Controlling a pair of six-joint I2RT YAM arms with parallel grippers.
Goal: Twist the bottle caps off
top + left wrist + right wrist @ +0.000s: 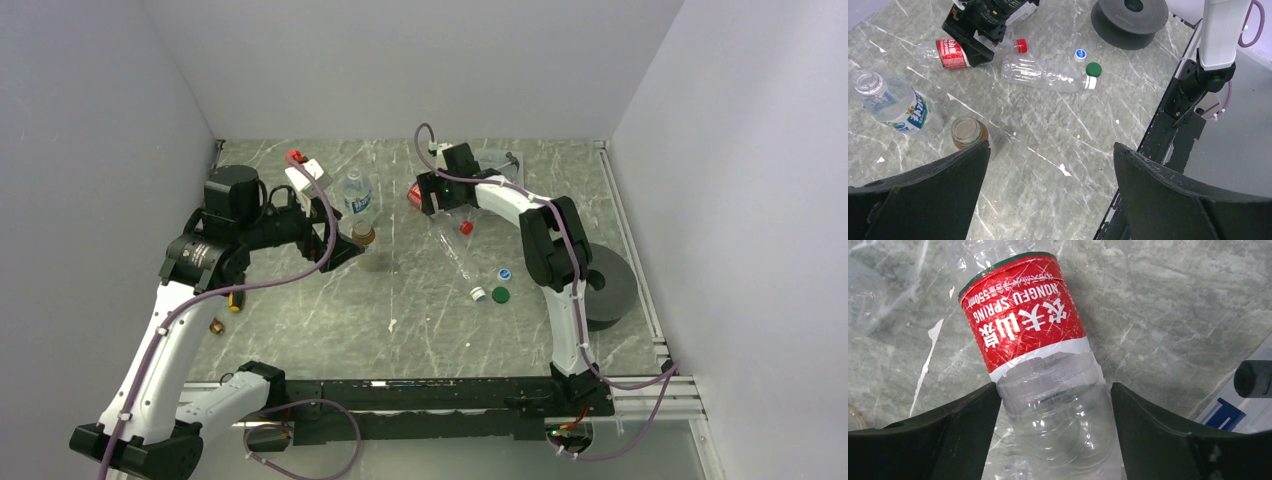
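The red-label bottle (1023,310) lies on its side with its red cap (1020,46) on. My right gripper (1054,390) is closing on its clear lower body, one finger on each side; it also shows in the top view (437,195). My left gripper (1050,160) is open and empty, just beside the upright, capless amber bottle (967,131). The blue-white label bottle (893,102) stands capless. The tall slim bottle (1045,75) lies with a white cap (1090,82) on. A green cap (1093,69) and a white-and-blue cap (1079,54) lie loose beside it.
A grey spool (610,285) sits at the right, by the right arm. A white part of my left gripper is at the back left. Two small items (235,300) lie near the left arm. The black frame rail (1168,115) runs along the near edge.
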